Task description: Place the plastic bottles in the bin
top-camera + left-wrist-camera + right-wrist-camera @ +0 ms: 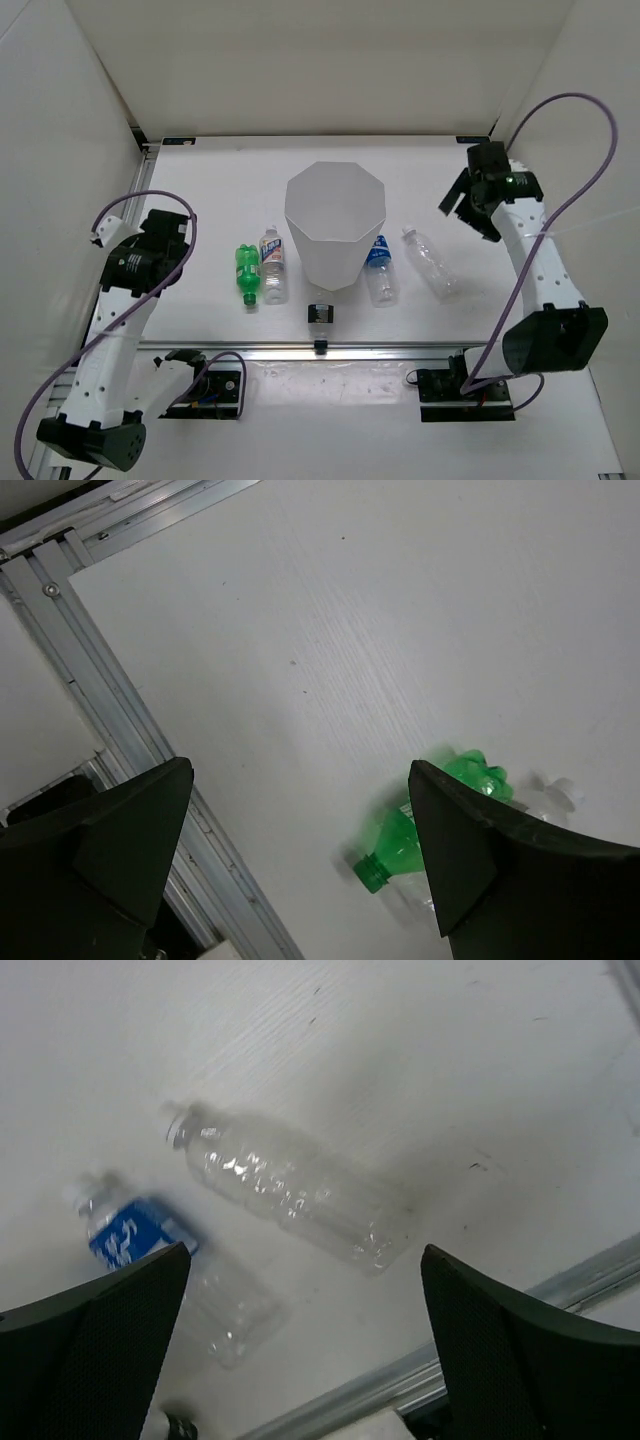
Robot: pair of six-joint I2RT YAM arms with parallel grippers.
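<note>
Counter [200, 180]: white and flat, and it carried the bin and five bottles.
Bin [332, 262]: tall, white and translucent with an eight-sided rim; it stood upright near the middle of the counter, and no bottle showed inside it.
Green bottle [247, 272]: lay on its side at about 8 o'clock from the bin, with its green cap toward 6 o'clock. In the left wrist view [400, 845] it was partly hidden behind one finger.
Bottle with white-red label [273, 265]: lay just beside the green bottle on the bin's side, cap toward 12 o'clock.
Bottle with blue label [379, 268]: lay at about 4 o'clock from the bin, close to its wall. It showed again in the right wrist view [135, 1240].
Plain clear bottle [430, 263]: lay at about 3 to 4 o'clock from the bin, beyond the blue-labelled one, with its cap angled toward 11 o'clock. It lay in plain sight between the right fingers [290, 1195].
Bottle with black label: lay at 6 o'clock from the bin, near the counter's front edge.
Left end effector [300, 770]: jaws spread wide, gripping nothing, above the counter at about 9 o'clock from the green bottle.
Right end effector [305, 1252]: jaws spread wide, gripping nothing, raised at about 1 o'clock from the plain clear bottle.
</note>
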